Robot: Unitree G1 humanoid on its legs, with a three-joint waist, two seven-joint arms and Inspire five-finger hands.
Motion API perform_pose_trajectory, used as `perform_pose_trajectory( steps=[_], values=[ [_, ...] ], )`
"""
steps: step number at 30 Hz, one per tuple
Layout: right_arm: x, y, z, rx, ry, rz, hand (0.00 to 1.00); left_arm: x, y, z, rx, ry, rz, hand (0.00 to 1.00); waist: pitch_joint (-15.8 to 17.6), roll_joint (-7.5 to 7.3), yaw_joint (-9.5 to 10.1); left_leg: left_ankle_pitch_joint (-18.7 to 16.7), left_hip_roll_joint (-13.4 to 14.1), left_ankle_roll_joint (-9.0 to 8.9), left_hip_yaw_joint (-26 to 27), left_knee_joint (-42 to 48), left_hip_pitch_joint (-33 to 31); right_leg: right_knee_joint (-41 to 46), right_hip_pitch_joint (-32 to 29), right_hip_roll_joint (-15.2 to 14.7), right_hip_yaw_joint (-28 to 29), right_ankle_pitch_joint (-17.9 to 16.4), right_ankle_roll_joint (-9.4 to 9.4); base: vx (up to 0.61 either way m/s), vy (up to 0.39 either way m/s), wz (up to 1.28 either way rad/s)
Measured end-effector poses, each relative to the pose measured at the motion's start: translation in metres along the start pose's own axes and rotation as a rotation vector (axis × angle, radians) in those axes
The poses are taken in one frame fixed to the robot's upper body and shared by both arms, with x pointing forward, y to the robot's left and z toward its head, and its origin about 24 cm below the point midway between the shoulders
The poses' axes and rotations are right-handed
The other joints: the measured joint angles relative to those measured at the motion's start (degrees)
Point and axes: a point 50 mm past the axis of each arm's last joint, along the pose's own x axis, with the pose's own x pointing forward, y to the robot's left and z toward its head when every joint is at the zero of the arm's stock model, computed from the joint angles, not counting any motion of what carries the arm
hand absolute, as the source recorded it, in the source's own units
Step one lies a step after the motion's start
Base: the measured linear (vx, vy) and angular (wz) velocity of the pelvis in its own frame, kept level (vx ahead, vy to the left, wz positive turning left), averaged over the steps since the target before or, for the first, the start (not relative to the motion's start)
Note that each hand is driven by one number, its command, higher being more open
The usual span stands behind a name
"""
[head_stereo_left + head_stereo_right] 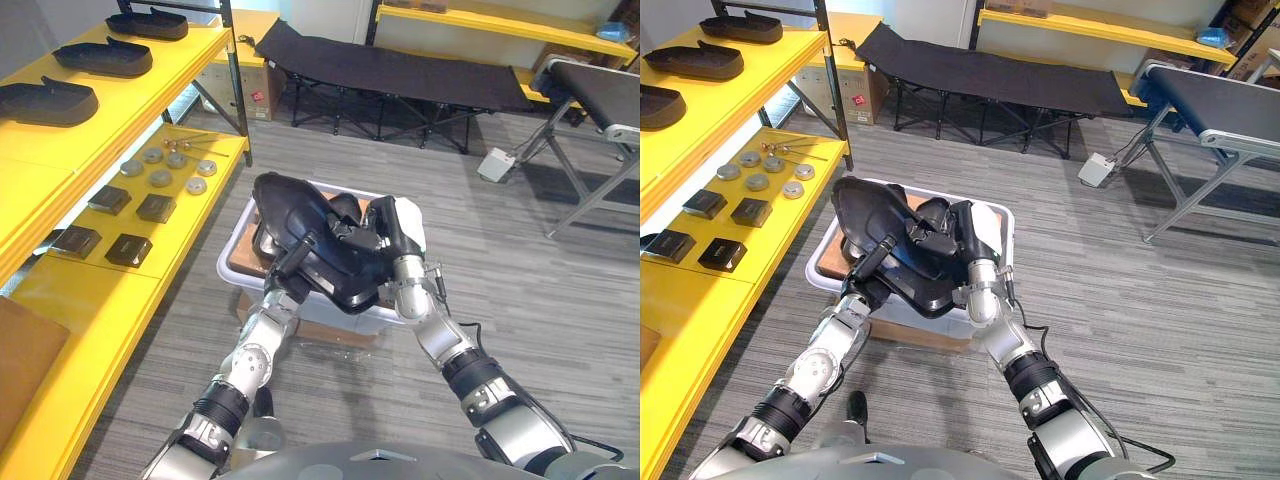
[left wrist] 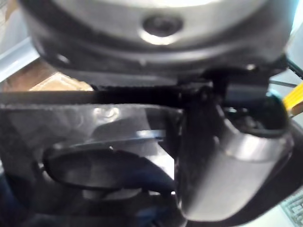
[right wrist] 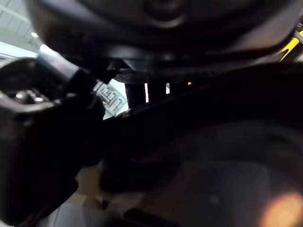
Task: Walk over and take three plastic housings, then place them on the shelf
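While both dark hands grip it, we see the glossy black, curved, shell-shaped plastic housing [image 1: 300, 212] held above the white plastic bin [image 1: 229, 258]. The left hand [image 1: 292, 268] pinches its near edge, and the right hand [image 1: 395, 235] curls its fingers round its right side.

The housing [image 1: 297, 218] at mid-frame is smooth black plastic with a soft gloss; the bin [image 1: 230, 258] under it is milky plastic. The shelf [image 1: 90, 300] at left is matt yellow, its discs [image 1: 160, 178] dull grey metal. The floor [image 1: 520, 290] is rough grey carpet, the cot [image 1: 390, 70] at top black cloth.
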Motion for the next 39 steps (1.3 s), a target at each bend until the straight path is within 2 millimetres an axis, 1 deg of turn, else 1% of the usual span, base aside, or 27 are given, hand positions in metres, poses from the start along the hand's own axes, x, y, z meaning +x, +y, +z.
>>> perform_pose_trajectory(
  steps=[5, 6, 10, 14, 16, 18, 20, 21, 22, 23, 24, 25, 26, 27, 29, 31, 34, 39],
  values=[
    [-0.004, 0.0, -0.003, 0.009, 0.006, -0.021, 0.0, 0.0, -0.002, -0.003, 0.007, -0.006, -0.007, 0.0, -0.1, -0.13, -0.43, -0.1, 0.0, -0.09, 0.2, 0.0, 0.0, -0.1, -0.1, 0.0, 0.0, 0.0, 0.01, 0.0, 0.0, -0.02],
    [-0.005, 0.0, -0.003, 0.017, 0.01, -0.024, 1.0, 0.0, -0.002, -0.002, 0.008, -0.014, -0.006, 0.0, -0.2, -0.18, -0.44, -0.1, 0.0, -0.09, 0.3, 0.0, 0.0, -0.1, -0.1, 0.0, 0.0, 0.0, 0.01, 0.0, 0.0, 0.0],
    [-0.01, 0.0, -0.005, 0.067, 0.032, -0.029, 1.0, -0.001, -0.003, -0.002, 0.04, -0.033, -0.014, 0.0, -0.6, -0.61, -0.43, 0.0, -0.1, -0.15, 0.4, 0.0, 0.0, -0.5, 0.0, 0.0, 0.0, 0.0, 0.01, 0.0, 0.0, 0.0],
    [-0.017, 0.0, -0.006, 0.191, 0.077, -0.03, 1.0, -0.002, -0.005, 0.0, 0.113, -0.061, -0.026, 0.0, -0.7, -0.67, -0.33, 0.0, -0.3, -0.2, 0.5, 0.0, 0.0, -0.5, 0.0, 0.0, 0.0, 0.0, 0.0, 0.0, 0.0, 0.0],
    [-0.026, -0.003, -0.002, 0.311, 0.077, -0.027, 1.0, -0.013, -0.01, 0.007, 0.174, -0.119, -0.041, 0.0, -0.7, -0.62, -0.48, 0.0, -0.3, -0.22, 0.5, 0.2, 0.2, 0.2, -0.3, -0.2, 0.0, -0.3, -0.38, 0.0, 0.0, 0.0],
    [-0.031, -0.006, 0.001, 0.401, 0.061, -0.022, 1.0, -0.021, -0.013, 0.013, 0.214, -0.166, -0.051, 0.0, -0.8, -0.57, -0.53, -0.1, -0.3, -0.29, 0.7, 0.1, 0.4, 0.3, -0.2, -0.2, 0.1, -0.3, -0.45, 0.0, 0.0, -0.05],
    [-0.039, -0.008, 0.005, 0.51, 0.013, 0.007, 1.0, -0.032, -0.015, 0.032, 0.269, -0.296, -0.032, 0.0, -0.9, -0.31, -0.61, -0.3, -0.2, -0.55, 0.9, 0.0, 0.9, 0.6, 0.0, -0.2, 0.1, -0.7, -0.72, -0.01, -0.002, -0.06],
    [-0.043, -0.006, 0.007, 0.526, -0.001, 0.031, 1.0, -0.034, -0.018, 0.037, 0.264, -0.336, -0.028, 0.0, -1.0, -0.23, -0.63, -0.3, -0.1, -0.59, 0.9, 0.0, 0.9, 0.7, -0.1, -0.2, 0.1, -0.8, -0.8, -0.03, -0.004, 0.01],
    [-0.05, -0.001, 0.008, 0.572, -0.013, 0.073, 1.0, -0.036, -0.025, 0.047, 0.273, -0.422, -0.032, 0.0, -1.1, 0.0, -0.61, -0.7, -0.1, -1.1, 0.9, 0.0, 0.9, 1.2, -0.2, -0.2, 0.0, -1.2, -1.15, -0.05, -0.003, 0.04],
    [-0.06, 0.011, 0.01, 0.635, -0.003, 0.15, 1.0, -0.043, -0.037, 0.062, 0.367, -0.56, -0.03, 0.0, -1.3, 0.36, -0.54, -0.8, 0.0, -1.16, 0.8, 0.0, 0.8, 1.3, -0.3, -0.2, 0.0, -1.4, -1.25, -0.06, 0.002, 0.07],
    [-0.066, 0.019, 0.011, 0.695, 0.02, 0.176, 1.0, -0.051, -0.046, 0.071, 0.488, -0.653, -0.034, 0.0, -1.6, 0.92, -0.36, -0.8, 0.0, -1.16, 0.7, 0.0, 0.5, 1.2, -0.6, -0.2, -0.2, -1.4, -1.27, -0.05, 0.005, 0.06],
    [-0.067, 0.021, 0.012, 0.718, 0.029, 0.174, 1.0, -0.055, -0.048, 0.073, 0.536, -0.686, -0.03, 0.0, -1.8, 1.21, -0.35, -0.8, -0.1, -1.16, 0.6, 0.0, 0.4, 1.2, -0.7, -0.3, -0.2, -1.4, -1.27, -0.03, 0.012, 0.06],
    [-0.068, 0.022, 0.011, 0.758, 0.042, 0.171, 1.0, -0.063, -0.05, 0.076, 0.647, -0.747, -0.001, 0.0, -2.3, 1.81, -0.44, -0.7, -0.2, -1.15, 0.5, 0.0, -0.2, 1.2, -1.3, -0.4, -0.3, -1.4, -1.26, 0.0, 0.0, 0.0],
    [-0.069, 0.02, 0.009, 0.77, 0.051, 0.155, 1.0, -0.069, -0.049, 0.076, 0.734, -0.779, 0.03, 0.0, -2.5, 2.29, -0.45, -0.7, -0.3, -1.14, 0.4, 0.0, -0.3, 1.1, -1.3, -0.5, -0.2, -1.3, -1.19, 0.0, 0.0, 0.0],
    [-0.071, 0.015, 0.003, 0.789, 0.065, 0.13, 1.0, -0.075, -0.043, 0.072, 0.819, -0.78, 0.073, 0.0, -2.9, 2.71, -0.48, -0.7, -0.4, -1.13, 0.4, 0.0, -0.3, 1.1, -1.3, -0.6, -0.2, -1.3, -1.18, 0.0, 0.0, 0.0],
    [-0.075, 0.01, -0.006, 0.839, 0.099, 0.096, 1.0, -0.085, -0.026, 0.064, 0.917, -0.745, 0.153, 0.0, -3.1, 2.91, -1.06, -0.8, -0.5, -1.09, 0.5, 0.0, -0.4, 0.7, -1.4, -0.7, -0.1, -1.2, -1.01, 0.02, -0.007, -0.04],
    [-0.085, 0.007, -0.018, 0.871, 0.153, 0.067, 1.0, -0.095, -0.011, 0.056, 0.969, -0.69, 0.207, 0.0, -3.3, 2.93, -1.91, -0.8, -0.4, -1.08, 1.0, 0.0, -0.9, 0.2, -1.9, -0.5, 0.1, -1.1, -0.89, 0.03, -0.014, -0.06],
    [-0.106, 0.008, -0.035, 0.882, 0.246, 0.039, 1.0, -0.097, -0.007, 0.051, 0.985, -0.649, 0.213, 0.0, -3.4, 3.03, -2.06, -0.5, -0.1, -0.68, 1.9, 0.2, -1.1, 0.1, -2.4, -0.3, 0.7, -0.5, -0.13, 0.05, -0.021, -0.09]
  ],
)
